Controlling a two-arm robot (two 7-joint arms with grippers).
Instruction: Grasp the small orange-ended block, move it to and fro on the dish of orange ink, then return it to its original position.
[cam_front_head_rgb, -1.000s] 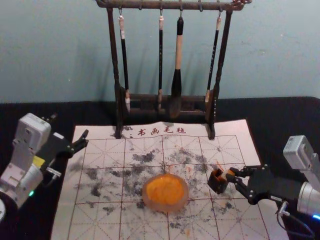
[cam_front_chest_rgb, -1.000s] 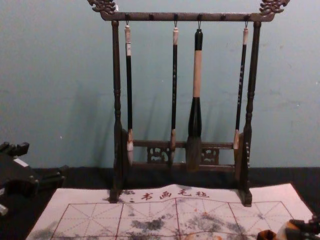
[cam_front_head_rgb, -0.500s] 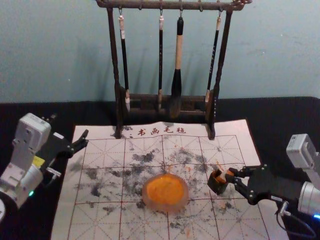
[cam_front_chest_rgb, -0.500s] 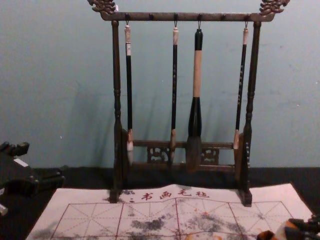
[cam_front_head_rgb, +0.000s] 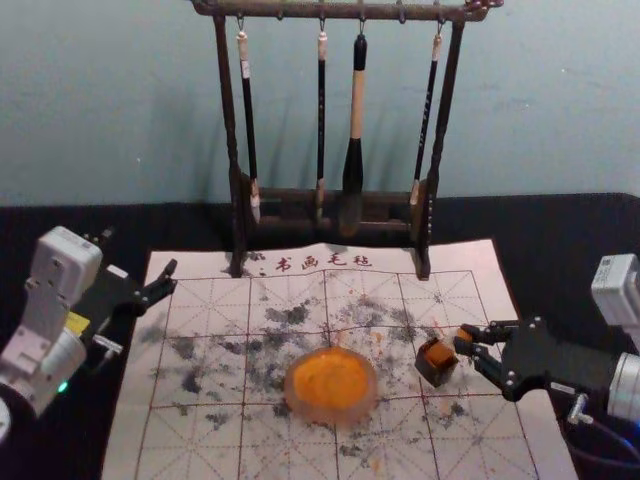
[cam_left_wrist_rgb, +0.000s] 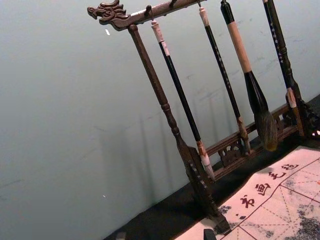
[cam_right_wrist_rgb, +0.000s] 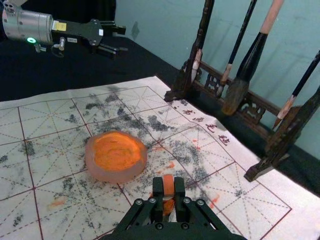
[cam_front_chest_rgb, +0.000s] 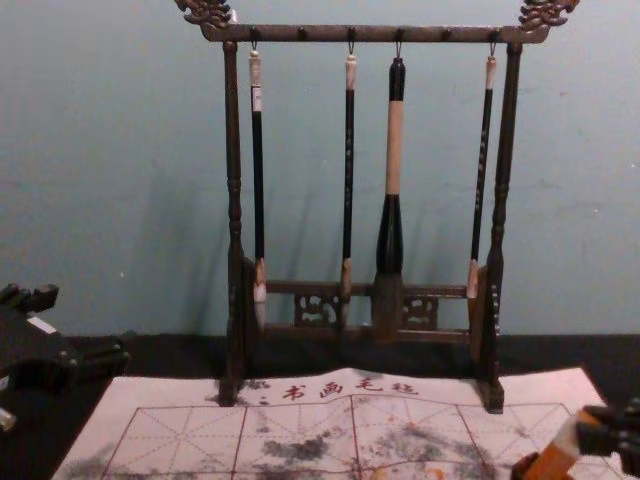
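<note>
In the head view, the right gripper (cam_front_head_rgb: 467, 342) is at the right of the mat (cam_front_head_rgb: 200, 442), pinching the block (cam_front_head_rgb: 463, 341), whose orange end pokes out between its tips. Just to the left stands a squat, squarish dark box (cam_front_head_rgb: 433, 374), orange at its mouth. The dish (cam_front_head_rgb: 344, 415) is round with a pale, translucent-looking rim, holding thick, streaky orange ink (cam_front_head_rgb: 328, 378); a speckled strip of mat parts it from the box. The black cloth (cam_front_head_rgb: 560, 222) runs beyond the mat's left and right edges, and the dark, turned-post rack (cam_front_head_rgb: 228, 110) rises at the far edge, its brushes (cam_front_head_rgb: 355, 110) hanging well apart from the block. The left gripper (cam_front_head_rgb: 140, 254) idles over the far left, fingers parted. In the left wrist view, the rack's carved dragon head and the brushes' bristly tips show against the plain wall (cam_left_wrist_rgb: 60, 125). In the right wrist view, the right gripper (cam_right_wrist_rgb: 168, 187) is clenched on the block's smooth orange end, with the dish apart from it over open, grid-lined mat. In the chest view, the block leans at near right, orange with a whitish band, its lower end beside or inside the box; I can't tell which.
</note>
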